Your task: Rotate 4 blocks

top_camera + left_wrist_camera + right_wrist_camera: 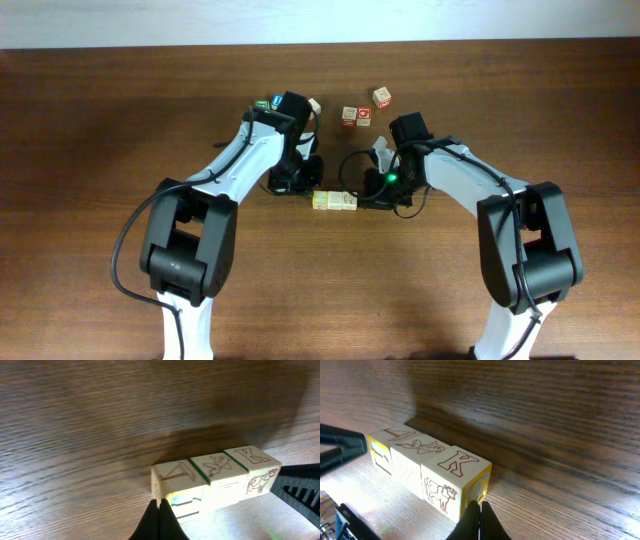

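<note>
- The left arm reaches from 7 o'clock of the table toward its middle.
- A blue cube and a green cube sit at 11 o'clock of that arm's wrist, just beside it. A pale cube sits at 1 o'clock of the wrist.
- The left gripper has its fingers pressed together into one dark point and holds nothing. The tip stands at the near face of the row's left-end block. Whether it touches that face I cannot tell.
- The row of blocks lies flat near the table's middle, between the two grippers, running from 9 to 3 o'clock in the overhead view. The wrist views show three blocks set face to face.
- The end block by the left gripper has a line drawing on top and a yellowish side face.
- The middle block carries another drawing on top, which looks like a bird.
- The K block closes the row on the right. It has a K on top, a cow on one side and a yellow-edged face toward the right gripper.
- The right gripper also has its fingers pressed together and empty. The tip is at the lower corner of the K block's yellow-edged face, at 3 o'clock of the row.
- Three red-lettered cubes stand well apart from the row at 12 to 1 o'clock. Two are side by side and one is farther back.
- The right arm comes in from 5 o'clock of the table.
</note>
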Controlling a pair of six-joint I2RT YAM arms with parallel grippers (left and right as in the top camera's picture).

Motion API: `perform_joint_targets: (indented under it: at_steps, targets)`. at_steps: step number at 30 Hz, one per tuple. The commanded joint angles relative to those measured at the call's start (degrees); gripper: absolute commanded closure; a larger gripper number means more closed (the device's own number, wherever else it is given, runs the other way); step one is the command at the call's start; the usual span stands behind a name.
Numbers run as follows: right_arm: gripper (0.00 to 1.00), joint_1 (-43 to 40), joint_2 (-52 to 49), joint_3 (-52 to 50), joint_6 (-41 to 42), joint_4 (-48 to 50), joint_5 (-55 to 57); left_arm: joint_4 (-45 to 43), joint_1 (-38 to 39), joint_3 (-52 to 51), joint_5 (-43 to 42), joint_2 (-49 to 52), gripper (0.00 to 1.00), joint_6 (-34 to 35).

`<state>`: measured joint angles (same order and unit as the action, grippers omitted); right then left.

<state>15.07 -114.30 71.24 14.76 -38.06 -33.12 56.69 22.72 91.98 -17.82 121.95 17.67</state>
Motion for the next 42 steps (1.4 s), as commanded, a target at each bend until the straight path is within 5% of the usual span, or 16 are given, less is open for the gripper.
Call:
perform_joint_targets:
  at_steps: [1,14,19,29,42]
  targets:
    - [0.96,0.3,-0.4,0.5,0.6,0.2,-0.7,-0.1,0.9,-0.2,-0.2,0.6,1.00,0.8]
    - [0.95,0.3,-0.4,0.5,0.6,0.2,-0.7,4.8,1.5,7.5,3.0,-0.2,1.00,-0.6]
    - [0.95,0.3,-0.4,0.5,0.6,0.2,-0.7,7.3,1.6,7.3,13.1,-0.1,1.00,-0.6]
    - [0.96,0.3,-0.4,0.5,0.6,0.4,-0.7,0.3,2.2,1.0,5.1,-0.1,1.00,-0.4]
    - [0.95,0.3,-0.4,0.5,0.5,0.4,-0.7,0.3,2.3,-1.0,6.6,-0.1,1.00,-0.4]
